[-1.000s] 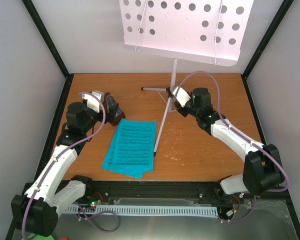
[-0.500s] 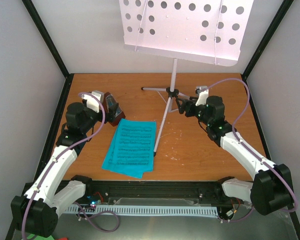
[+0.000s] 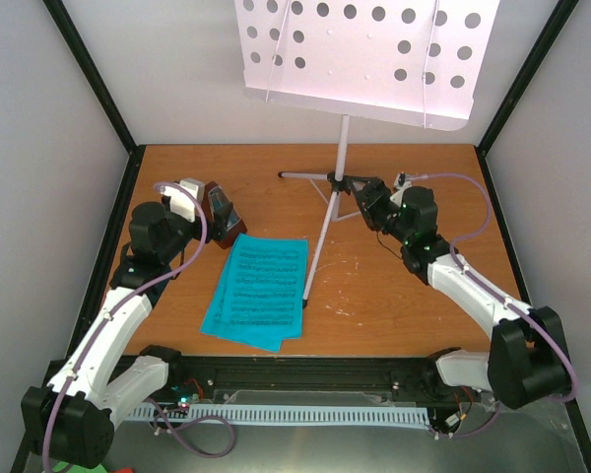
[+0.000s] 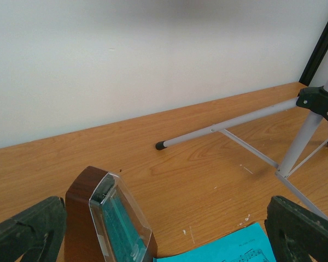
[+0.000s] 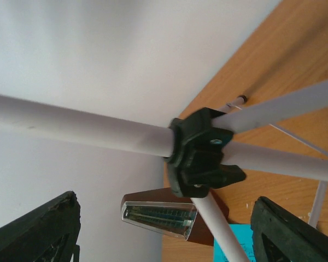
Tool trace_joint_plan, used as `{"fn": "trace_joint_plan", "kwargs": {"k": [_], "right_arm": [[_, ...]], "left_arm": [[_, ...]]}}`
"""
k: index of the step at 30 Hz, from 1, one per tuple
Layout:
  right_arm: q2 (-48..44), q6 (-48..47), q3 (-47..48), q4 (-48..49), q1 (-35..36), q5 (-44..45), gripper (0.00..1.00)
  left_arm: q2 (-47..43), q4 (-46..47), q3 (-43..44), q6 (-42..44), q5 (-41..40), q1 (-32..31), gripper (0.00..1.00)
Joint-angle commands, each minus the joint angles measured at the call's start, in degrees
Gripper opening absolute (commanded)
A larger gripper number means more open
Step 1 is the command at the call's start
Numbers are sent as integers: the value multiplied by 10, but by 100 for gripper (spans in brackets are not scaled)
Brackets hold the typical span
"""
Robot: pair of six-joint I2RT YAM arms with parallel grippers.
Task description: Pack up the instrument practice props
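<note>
Wooden tabletop (image 3: 394, 296), boxed in by pale walls. At its far middle stands the silver music stand (image 3: 343, 148), tripod legs spread and perforated desk raised, so it is not yet folded. My right gripper (image 3: 364, 197) sits level with the black hub (image 5: 199, 153) where the legs meet the pole. Its jaws are wide apart on either side of the hub and hold nothing. I judge this is the useful spot, since that collar likely has to slide for the legs to collapse.

Left of the stand, the dark red-brown metronome (image 3: 227, 222) stands upright with its clear cover on. My left gripper (image 3: 212, 209) is spread fully. The metronome stands beyond the fingers, and I cannot tell whether they touch. Nothing is squeezed; the left arm is holding still.

Nearer the arm bases, the cyan sheet-music pages (image 3: 259, 291) lie flat between both arms. One stand leg ends just beside their right edge. No box or bag is in view.
</note>
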Motion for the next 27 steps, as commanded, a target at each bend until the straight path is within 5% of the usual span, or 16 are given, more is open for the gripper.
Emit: {"fn": "trace_joint_plan", "kwargs": {"k": [1,18,27], "right_arm": [[31,65,-3,47,-1,-10,79],[93,61,1,114,-17,-38,47],[102,55,4,125,-21,-58,45]], "left_arm": [[-6,12,2,7,-7,5,99],[1,14,1,9,0,5,99],[5,15,0,9,0,5,99]]}}
